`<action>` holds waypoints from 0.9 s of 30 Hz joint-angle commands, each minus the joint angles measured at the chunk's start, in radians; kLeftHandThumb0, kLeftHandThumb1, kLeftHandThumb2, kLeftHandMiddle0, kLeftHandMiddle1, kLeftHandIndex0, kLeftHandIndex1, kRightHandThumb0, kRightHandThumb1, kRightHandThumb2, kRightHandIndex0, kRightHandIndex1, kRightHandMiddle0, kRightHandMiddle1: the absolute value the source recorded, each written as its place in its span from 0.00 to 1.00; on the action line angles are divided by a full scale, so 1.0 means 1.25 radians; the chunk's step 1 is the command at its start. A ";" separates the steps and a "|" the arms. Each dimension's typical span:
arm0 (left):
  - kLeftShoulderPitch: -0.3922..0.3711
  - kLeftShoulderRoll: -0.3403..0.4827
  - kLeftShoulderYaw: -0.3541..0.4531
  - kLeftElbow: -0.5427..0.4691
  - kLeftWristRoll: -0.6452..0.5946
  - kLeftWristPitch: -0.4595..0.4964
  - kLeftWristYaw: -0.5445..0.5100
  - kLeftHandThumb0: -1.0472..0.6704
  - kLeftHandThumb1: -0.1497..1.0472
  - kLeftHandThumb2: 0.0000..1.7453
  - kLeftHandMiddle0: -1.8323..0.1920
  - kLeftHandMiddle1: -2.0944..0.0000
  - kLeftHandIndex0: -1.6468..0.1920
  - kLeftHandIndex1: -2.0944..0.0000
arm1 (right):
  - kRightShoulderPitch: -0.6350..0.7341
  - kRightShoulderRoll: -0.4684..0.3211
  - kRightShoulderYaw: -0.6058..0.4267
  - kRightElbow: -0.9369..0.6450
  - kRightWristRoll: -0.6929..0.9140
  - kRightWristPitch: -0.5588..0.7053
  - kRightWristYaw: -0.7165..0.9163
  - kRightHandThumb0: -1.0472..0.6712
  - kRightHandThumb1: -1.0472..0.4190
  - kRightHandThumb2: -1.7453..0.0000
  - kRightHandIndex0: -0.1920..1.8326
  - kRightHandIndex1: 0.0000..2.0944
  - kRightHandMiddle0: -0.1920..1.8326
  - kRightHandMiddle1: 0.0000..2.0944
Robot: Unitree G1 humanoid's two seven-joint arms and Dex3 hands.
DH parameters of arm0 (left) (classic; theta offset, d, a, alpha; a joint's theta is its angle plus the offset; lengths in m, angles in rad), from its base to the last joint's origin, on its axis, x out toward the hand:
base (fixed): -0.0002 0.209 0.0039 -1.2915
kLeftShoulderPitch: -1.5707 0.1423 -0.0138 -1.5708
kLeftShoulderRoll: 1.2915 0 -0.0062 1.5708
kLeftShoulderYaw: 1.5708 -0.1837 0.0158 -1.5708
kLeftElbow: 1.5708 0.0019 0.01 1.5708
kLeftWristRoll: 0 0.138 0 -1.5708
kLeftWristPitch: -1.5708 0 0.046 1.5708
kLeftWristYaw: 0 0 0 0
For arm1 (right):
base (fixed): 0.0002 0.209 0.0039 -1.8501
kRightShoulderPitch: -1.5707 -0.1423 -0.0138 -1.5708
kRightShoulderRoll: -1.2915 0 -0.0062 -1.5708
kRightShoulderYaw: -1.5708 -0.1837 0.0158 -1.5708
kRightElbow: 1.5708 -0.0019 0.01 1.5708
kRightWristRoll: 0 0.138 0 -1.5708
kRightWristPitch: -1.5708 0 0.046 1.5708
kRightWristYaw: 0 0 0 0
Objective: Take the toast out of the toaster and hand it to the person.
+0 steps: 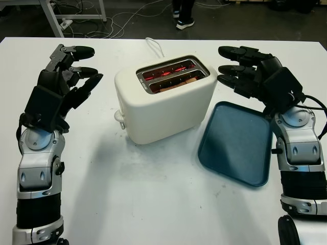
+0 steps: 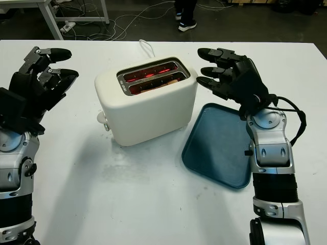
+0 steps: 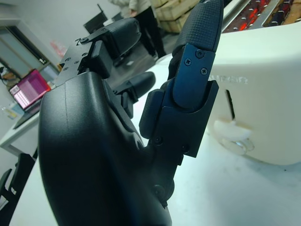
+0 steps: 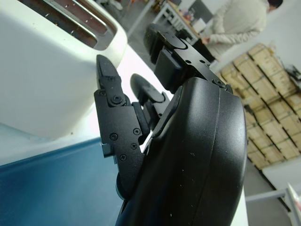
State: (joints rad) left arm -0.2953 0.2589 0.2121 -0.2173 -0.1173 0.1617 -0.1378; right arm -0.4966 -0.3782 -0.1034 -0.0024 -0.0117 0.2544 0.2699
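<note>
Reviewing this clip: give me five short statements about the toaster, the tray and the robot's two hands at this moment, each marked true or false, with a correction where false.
1. The toaster glows red inside its slots. True.
2. The left hand is holding a slice of toast. False: it is open, beside the toaster on the robot's left, holding nothing.
3. The blue tray lies on the table on the robot's right of the toaster. True.
4. The right hand rests flat on the tray. False: it is open, raised beside the toaster's top, above the tray's far edge.
5. The toast lies on the tray. False: it sits down in the toaster's near slot.
</note>
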 commanded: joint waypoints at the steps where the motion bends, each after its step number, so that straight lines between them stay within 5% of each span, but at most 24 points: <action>1: 0.014 -0.001 -0.001 -0.008 0.003 -0.008 0.006 0.12 0.88 0.00 0.84 0.39 0.81 0.47 | 0.009 0.003 -0.005 0.006 0.015 -0.021 0.003 0.47 0.09 0.99 0.36 0.19 0.41 0.00; 14: 0.010 0.003 0.002 -0.005 0.004 -0.009 0.009 0.13 0.88 0.00 0.84 0.39 0.81 0.47 | 0.011 -0.017 -0.021 0.003 0.014 -0.026 -0.003 0.47 0.09 0.98 0.33 0.21 0.40 0.00; 27: 0.026 -0.001 0.008 -0.018 -0.003 0.000 0.014 0.13 0.88 0.00 0.84 0.38 0.81 0.47 | 0.054 -0.018 -0.055 -0.011 0.048 -0.046 -0.002 0.65 0.09 0.90 0.31 0.18 0.36 0.00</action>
State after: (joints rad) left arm -0.2728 0.2585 0.2172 -0.2243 -0.1194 0.1584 -0.1282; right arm -0.4412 -0.4050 -0.1644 -0.0129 0.0371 0.2187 0.2678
